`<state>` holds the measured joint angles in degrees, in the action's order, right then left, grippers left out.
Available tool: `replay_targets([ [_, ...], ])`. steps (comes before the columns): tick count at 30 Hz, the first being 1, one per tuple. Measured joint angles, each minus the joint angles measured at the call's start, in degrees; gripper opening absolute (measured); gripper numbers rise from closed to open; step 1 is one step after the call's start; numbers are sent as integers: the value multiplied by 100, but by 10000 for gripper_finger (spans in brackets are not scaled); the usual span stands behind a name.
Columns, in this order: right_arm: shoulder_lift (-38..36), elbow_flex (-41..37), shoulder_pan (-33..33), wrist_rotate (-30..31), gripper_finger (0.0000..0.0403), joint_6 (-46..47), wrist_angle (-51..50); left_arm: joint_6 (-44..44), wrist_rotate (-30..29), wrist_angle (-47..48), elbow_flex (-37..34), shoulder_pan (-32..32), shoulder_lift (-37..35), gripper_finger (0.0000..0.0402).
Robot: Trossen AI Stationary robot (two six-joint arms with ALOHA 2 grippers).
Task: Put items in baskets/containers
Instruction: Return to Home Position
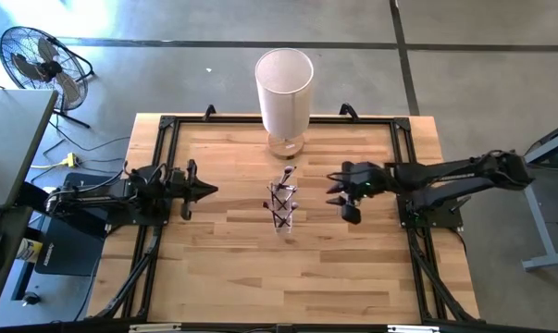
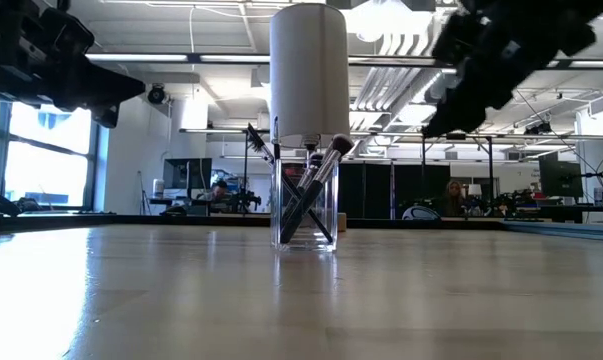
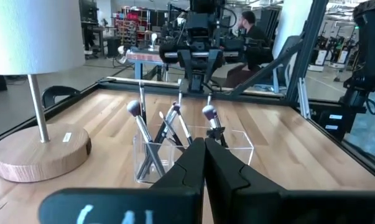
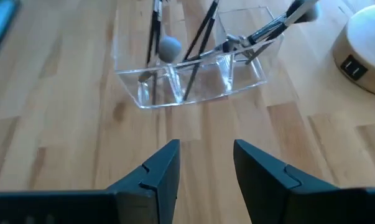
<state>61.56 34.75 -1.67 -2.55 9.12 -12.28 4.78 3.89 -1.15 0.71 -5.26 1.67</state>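
1. Where the wooden table (image 1: 223, 268) has its middle, the clear organizer (image 1: 281, 217) stands upright, between the two arms and on the near side of the white lamp (image 1: 284, 83).
2. The makeup brushes (image 1: 284, 192) stand inside the clear organizer. They are tilted and cross one another, with the bristle ends above the rim.
3. The right wrist view shows inner dividers that split the clear organizer into several compartments. Brushes stand in more than one compartment.
4. The left gripper (image 1: 209, 191) hovers above the table on the left side of the clear organizer, well apart from it and pointing toward it. Its fingers are pressed together, with nothing between them.
5. The right gripper (image 1: 335, 190) hangs on the right side of the clear organizer, near it but not touching, and raised off the table. Its fingers (image 4: 165, 168) are spread, and the gap between them is empty.
6. The lamp's round wooden base (image 3: 41, 152) rests on the table near the clear organizer, apart from it.
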Motion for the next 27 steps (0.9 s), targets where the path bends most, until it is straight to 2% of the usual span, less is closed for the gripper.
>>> replay_targets([
  [4, -882, -939, 6, -66, 146, 250, 670, 0, -1, -2, -2, 0, -2, 2],
  [12, -2944, -2340, 76, -90, 142, 716, 1087, 0, -3, -2, -2, 2, 0, 2],
  [21, -5220, -3427, 131, -82, 142, 737, 1447, 1, -5, -4, -2, 1, -1, 2],
  [25, -6033, -3398, 129, -61, 142, 411, 1380, 2, -7, -7, -2, 0, -2, 2],
  [27, -6144, -3407, 120, 47, 142, 361, 1444, 2, -11, -8, -2, 1, 0, 2],
])
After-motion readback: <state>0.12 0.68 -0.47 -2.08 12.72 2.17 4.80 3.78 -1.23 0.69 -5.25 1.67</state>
